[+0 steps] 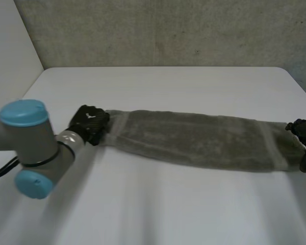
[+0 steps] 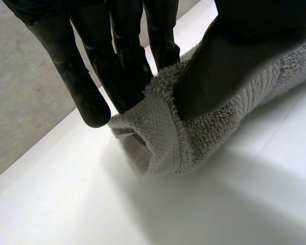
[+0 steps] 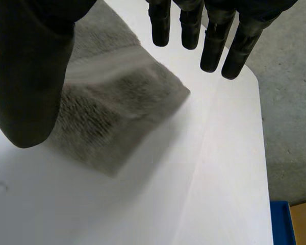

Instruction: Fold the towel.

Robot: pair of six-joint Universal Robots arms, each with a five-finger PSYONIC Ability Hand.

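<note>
- Towel point(image 1: 194, 139): a long narrow strip lying flat across the white table point(image 1: 168, 209). Probably soft, light, limp and grippy; best taken at its end corners.
- Left hand point(image 1: 89, 124): at the towel's left end. Its wrist view shows thumb and fingers pinching the pile.
- Right hand point(image 1: 305, 133): at the towel's right end. Its wrist view shows straight fingers spread above the towel, holding nothing.

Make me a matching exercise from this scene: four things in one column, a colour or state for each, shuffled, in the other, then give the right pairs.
1. left hand
2. right hand
3. towel
4. table

A. white, under everything
B. fingers straight, at one towel end
C. long grey strip
D. pinching a towel end between thumb and fingers

Pairs: 1-D, 2-B, 3-C, 4-A
</note>
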